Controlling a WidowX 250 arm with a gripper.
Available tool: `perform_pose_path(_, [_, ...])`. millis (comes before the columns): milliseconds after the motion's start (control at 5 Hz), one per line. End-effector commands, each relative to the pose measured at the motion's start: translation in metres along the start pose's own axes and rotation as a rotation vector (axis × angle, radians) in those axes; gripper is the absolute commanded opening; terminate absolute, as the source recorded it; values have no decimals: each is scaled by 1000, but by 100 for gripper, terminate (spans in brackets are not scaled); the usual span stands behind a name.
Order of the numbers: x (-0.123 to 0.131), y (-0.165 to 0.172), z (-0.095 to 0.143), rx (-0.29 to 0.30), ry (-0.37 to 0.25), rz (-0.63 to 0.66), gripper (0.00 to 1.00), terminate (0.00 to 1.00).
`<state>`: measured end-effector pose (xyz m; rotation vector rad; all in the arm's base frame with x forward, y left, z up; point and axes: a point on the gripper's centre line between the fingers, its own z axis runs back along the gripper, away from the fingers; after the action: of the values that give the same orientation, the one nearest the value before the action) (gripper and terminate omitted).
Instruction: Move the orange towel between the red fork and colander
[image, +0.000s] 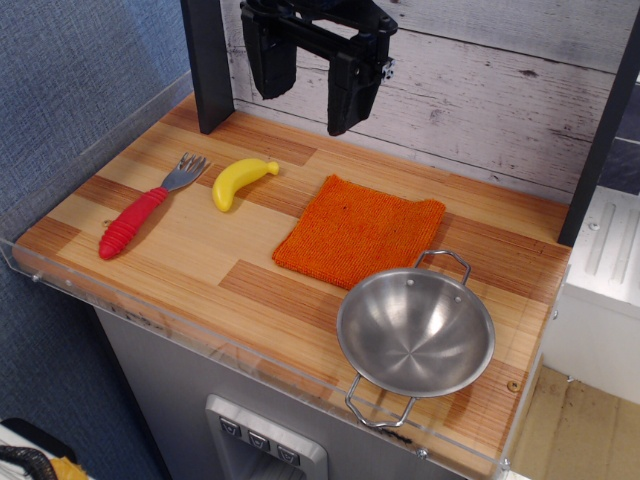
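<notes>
Ribbed orange towel (358, 231), shiny round colander (415, 333), ribbed-handled red fork (150, 205)

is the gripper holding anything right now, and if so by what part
Nothing is held. The gripper hangs open above the back of the table, with empty space between its fingers. The orange towel lies flat on the wood, untouched.

I see the square, ribbed bright orange knitted towel (358, 230) lying flat mid-bench, nearer the back edge. The red-handled fork with grey metal tines (147, 209) lies near the left edge, and the shiny round steel colander with two wire loop handles (415, 332) sits upright by the front right corner, just beside the towel.
</notes>
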<state>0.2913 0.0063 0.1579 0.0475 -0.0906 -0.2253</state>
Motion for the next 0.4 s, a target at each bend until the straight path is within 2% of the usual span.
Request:
perform_pose_path(0, [0, 0, 0, 0, 0, 0, 100, 0])
perform_pose_path(200, [5, 2, -15, 5, 13, 14, 100, 0])
